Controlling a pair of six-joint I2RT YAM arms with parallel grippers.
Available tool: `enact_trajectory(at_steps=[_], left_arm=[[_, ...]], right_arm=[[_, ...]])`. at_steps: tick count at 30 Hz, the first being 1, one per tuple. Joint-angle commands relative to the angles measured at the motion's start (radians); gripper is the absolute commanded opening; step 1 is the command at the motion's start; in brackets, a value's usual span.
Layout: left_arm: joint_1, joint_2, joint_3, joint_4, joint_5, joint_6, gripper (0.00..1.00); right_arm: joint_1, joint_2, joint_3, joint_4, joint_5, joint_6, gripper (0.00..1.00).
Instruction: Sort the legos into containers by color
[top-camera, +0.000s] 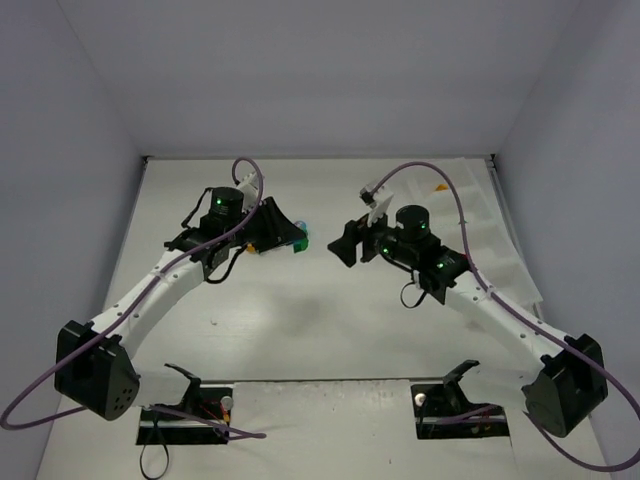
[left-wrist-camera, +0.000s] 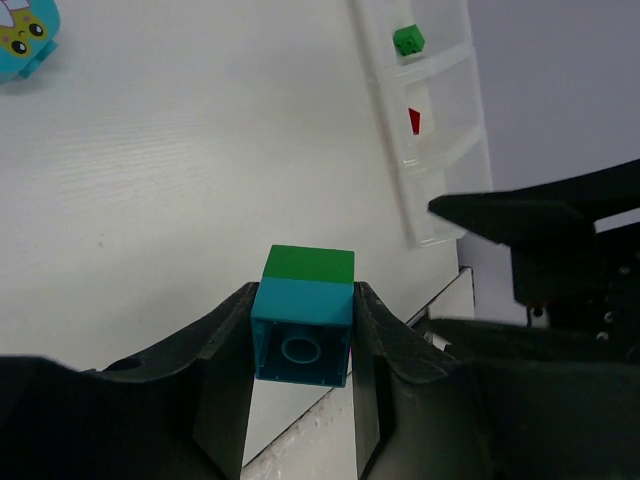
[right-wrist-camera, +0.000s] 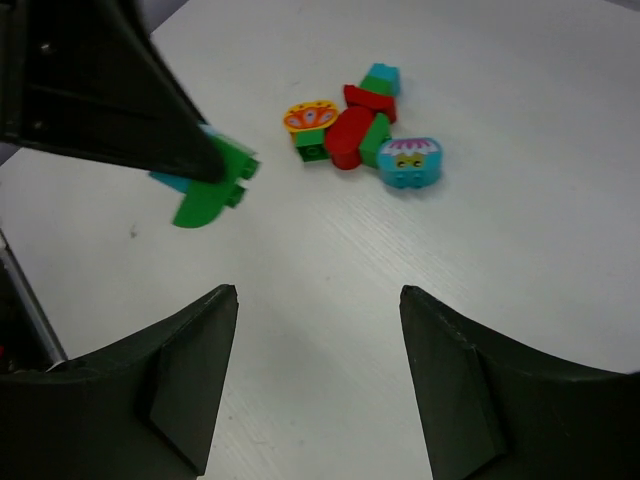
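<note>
My left gripper (left-wrist-camera: 303, 294) is shut on a teal-blue lego (left-wrist-camera: 301, 333) that has a green lego (left-wrist-camera: 309, 264) stuck to its far end, held above the table. The same pair (top-camera: 299, 241) shows in the top view at the left gripper (top-camera: 289, 234). My right gripper (right-wrist-camera: 318, 296) stands open with nothing between its fingers, facing the left one (top-camera: 344, 246). A small pile of red, green, teal and orange legos (right-wrist-camera: 360, 128) lies on the table beyond it. The containers, a long translucent tray (left-wrist-camera: 432, 170), hold a green lego (left-wrist-camera: 408, 40) and a red one (left-wrist-camera: 414, 121) in separate compartments.
A teal lego with a printed face (left-wrist-camera: 24, 40) lies at the far left of the left wrist view. A flat green piece (right-wrist-camera: 205, 205) hangs by the left gripper's tip. White walls close in the table on three sides.
</note>
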Motion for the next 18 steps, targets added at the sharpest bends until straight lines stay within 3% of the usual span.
enact_trajectory(at_steps=[1, 5, 18], left_arm=[[0.001, -0.009, -0.005, 0.188, 0.036, -0.135, 0.00], [0.000, -0.015, -0.010, 0.223, 0.020, -0.155, 0.00], [-0.008, -0.032, -0.036, 0.240, 0.010, -0.174, 0.00]], right_arm=[[0.099, 0.050, 0.041, 0.143, 0.032, 0.054, 0.63], [0.170, 0.089, 0.061, 0.181, 0.076, 0.062, 0.62], [0.216, 0.179, 0.124, 0.257, 0.182, 0.089, 0.60]])
